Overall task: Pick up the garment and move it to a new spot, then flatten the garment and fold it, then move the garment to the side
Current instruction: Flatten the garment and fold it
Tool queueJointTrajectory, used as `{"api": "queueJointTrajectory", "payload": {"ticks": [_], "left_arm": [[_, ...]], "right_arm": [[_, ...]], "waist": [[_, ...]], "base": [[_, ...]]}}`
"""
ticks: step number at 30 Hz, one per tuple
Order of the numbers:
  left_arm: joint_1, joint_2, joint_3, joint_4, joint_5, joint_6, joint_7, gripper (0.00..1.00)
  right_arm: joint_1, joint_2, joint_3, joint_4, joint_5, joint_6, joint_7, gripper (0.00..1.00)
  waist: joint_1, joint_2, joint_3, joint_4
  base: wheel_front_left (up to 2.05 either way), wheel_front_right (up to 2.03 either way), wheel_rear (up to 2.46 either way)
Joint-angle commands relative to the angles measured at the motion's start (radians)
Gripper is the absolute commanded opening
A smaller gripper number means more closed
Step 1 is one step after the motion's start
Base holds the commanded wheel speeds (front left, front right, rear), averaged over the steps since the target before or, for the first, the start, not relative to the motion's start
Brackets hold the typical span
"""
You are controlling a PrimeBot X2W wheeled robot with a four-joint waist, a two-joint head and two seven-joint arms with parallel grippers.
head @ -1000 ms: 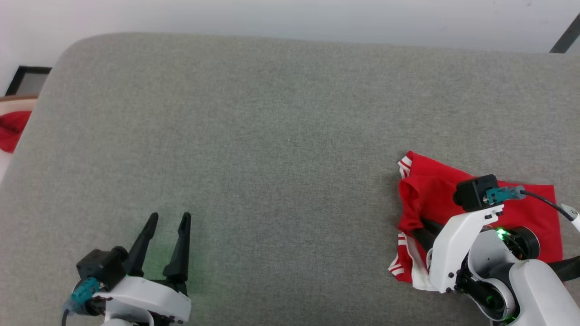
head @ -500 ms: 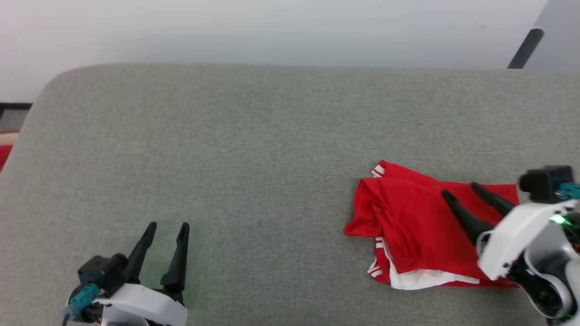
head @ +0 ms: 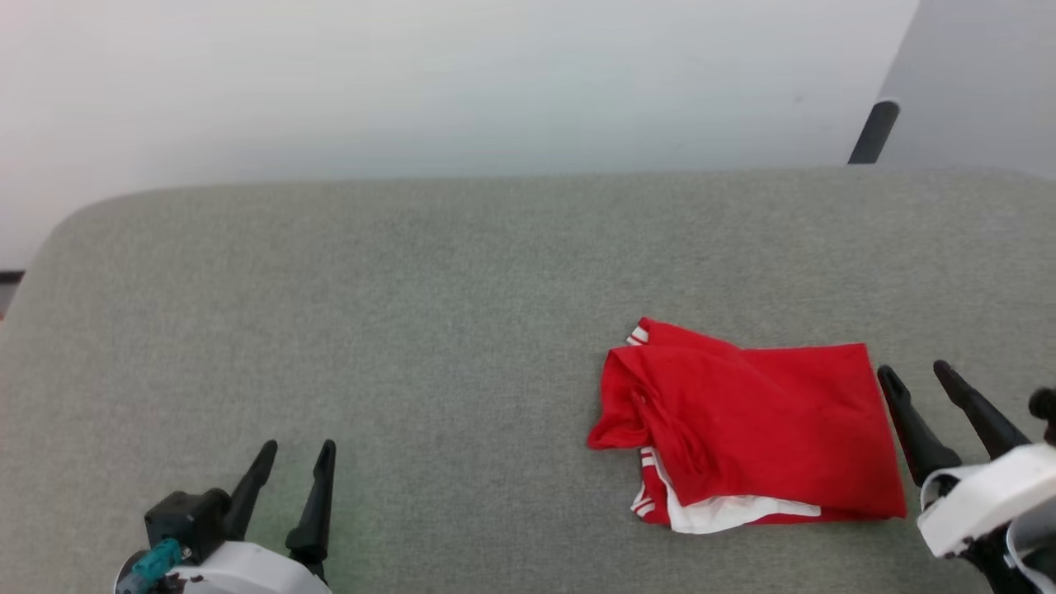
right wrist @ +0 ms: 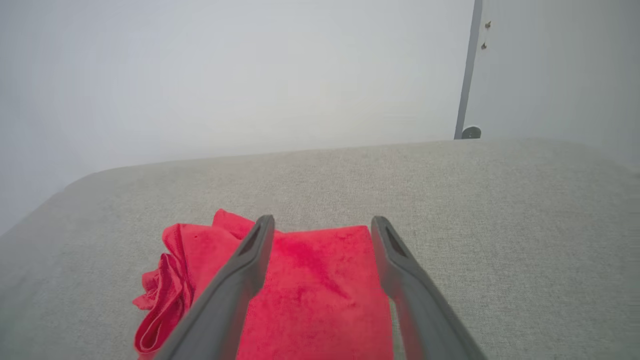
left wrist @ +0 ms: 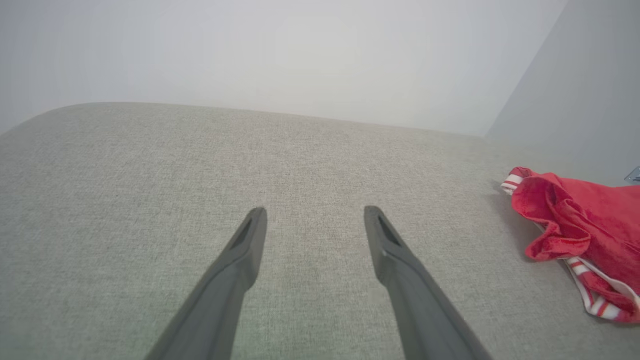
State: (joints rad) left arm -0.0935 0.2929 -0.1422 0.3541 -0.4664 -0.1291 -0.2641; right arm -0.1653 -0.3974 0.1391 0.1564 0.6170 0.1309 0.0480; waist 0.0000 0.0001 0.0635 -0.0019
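Head view: your right pincer (head: 912,370) has just released the folded red T-shirt (head: 759,429) and backed off beside it, at the right of the worktop (head: 412,330). Left wrist view: left pincer (left wrist: 315,211) gapes empty, well apart. Right wrist view: it stands spread, nothing held; the task looks finished.

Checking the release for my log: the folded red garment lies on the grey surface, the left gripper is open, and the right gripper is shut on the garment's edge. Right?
Not quite: the right gripper is open and holds nothing, beside the garment, as the head view shows. The rest stands.
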Motion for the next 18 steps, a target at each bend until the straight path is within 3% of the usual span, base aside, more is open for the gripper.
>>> {"api": "queueJointTrajectory", "payload": {"ticks": [1, 4, 9, 18], "left_arm": [[0.020, -0.003, 0.006, 0.003, 0.012, -0.002, 0.001, 1.00], [0.030, -0.009, 0.019, 0.001, 0.017, -0.002, 0.001, 1.00], [0.059, -0.019, 0.048, -0.012, 0.026, -0.002, 0.001, 1.00], [0.123, -0.037, 0.079, -0.051, 0.051, -0.002, 0.001, 1.00]], "right_arm": [[0.029, 0.005, -0.001, 0.007, -0.008, 0.000, -0.050, 1.00], [0.061, 0.002, -0.017, 0.017, -0.053, 0.000, -0.125, 1.00], [0.125, 0.066, -0.061, 0.016, -0.075, 0.000, -0.202, 1.00], [0.227, 0.135, -0.099, -0.031, -0.100, 0.000, -0.211, 1.00]], "waist": [[0.0000, -0.0001, -0.041, -0.023], [0.0000, -0.0001, -0.068, -0.023], [0.0000, -0.0001, -0.098, -0.016], [0.0000, -0.0001, -0.136, 0.003]], "base": [[0.00, 0.00, 0.00], [0.00, 0.00, 0.00], [0.00, 0.00, 0.00], [0.00, 0.00, 0.00]]}}
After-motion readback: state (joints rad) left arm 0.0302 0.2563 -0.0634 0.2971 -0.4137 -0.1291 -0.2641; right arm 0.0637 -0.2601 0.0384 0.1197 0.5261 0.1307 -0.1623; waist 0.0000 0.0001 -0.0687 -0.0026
